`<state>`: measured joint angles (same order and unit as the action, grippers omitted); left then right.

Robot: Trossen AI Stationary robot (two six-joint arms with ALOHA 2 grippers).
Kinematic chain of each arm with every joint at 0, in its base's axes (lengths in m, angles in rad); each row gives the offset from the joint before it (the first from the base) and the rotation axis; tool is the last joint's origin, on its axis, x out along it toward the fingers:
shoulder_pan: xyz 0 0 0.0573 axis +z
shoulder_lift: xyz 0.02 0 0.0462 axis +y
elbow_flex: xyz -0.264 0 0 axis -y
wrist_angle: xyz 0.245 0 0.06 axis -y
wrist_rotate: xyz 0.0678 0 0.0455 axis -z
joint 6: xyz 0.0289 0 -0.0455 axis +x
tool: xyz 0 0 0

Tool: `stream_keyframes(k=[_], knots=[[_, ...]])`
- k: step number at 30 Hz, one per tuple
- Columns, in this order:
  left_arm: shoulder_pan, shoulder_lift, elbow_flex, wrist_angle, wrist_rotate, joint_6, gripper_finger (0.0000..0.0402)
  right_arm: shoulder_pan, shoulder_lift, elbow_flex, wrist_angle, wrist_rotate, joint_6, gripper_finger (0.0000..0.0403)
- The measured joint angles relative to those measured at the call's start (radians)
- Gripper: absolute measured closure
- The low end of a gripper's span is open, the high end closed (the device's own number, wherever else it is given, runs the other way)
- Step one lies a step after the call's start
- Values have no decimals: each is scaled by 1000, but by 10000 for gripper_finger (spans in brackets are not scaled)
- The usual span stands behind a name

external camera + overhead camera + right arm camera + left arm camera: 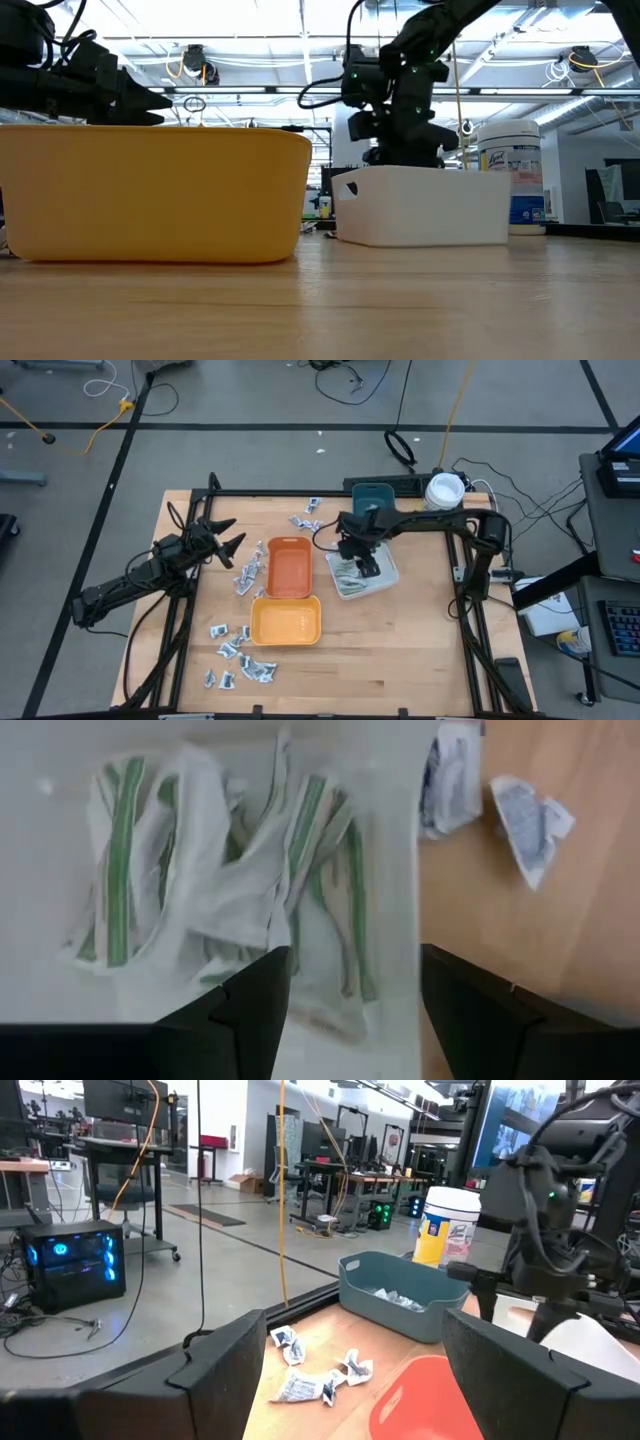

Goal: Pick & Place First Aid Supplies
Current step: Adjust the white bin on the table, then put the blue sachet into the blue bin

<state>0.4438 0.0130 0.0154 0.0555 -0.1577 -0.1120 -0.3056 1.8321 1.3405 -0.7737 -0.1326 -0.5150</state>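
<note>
1. Nearest the low camera, the yellow tray fills the foreground at about 9 o'clock, with the white tray farther back at about 3 o'clock.
2. From above, the yellow tray sits just below the orange tray near the middle of the worktop.
3. The right gripper hangs over the white tray, its jaws spread apart with nothing between them.
4. Its wrist camera looks down past the two dark fingers onto green-striped strips heaped inside the white tray.
5. Two silvery sachets lie on the bare wood just outside that tray's wall.
6. The left gripper hovers at about 9 o'clock from the orange tray, above the worktop, jaws wide and empty.
7. Loose sachets lie between the left gripper and the orange tray.
8. Another cluster of sachets is scattered at about 8 o'clock from the yellow tray.
9. A few more sachets rest at 12 o'clock from the orange tray.
10. The teal tray stands at the worktop's far edge and holds several packets.
11. The white tub stands just beside the teal tray, at its 3 o'clock in the overhead view.
</note>
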Motion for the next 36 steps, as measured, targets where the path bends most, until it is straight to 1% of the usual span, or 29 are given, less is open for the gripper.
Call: stream_keyframes(k=[10,21,23,26,28,30,36], knots=[[0,0,0,0,0,0,94,56,-1,0,-98,-3,161,188],[0,0,0,0,0,0,94,110,-1,0,-152,-10,238,188],[0,0,0,0,0,0,94,114,-1,0,-157,-30,242,188],[0,0,0,0,0,0,94,118,-6,1,-157,-23,248,188],[0,0,0,0,0,0,93,114,-27,1,-151,-15,235,188],[0,0,0,0,0,0,94,109,-55,10,-136,24,201,188],[0,0,0,0,0,0,94,89,-94,52,-85,28,-6,188]])
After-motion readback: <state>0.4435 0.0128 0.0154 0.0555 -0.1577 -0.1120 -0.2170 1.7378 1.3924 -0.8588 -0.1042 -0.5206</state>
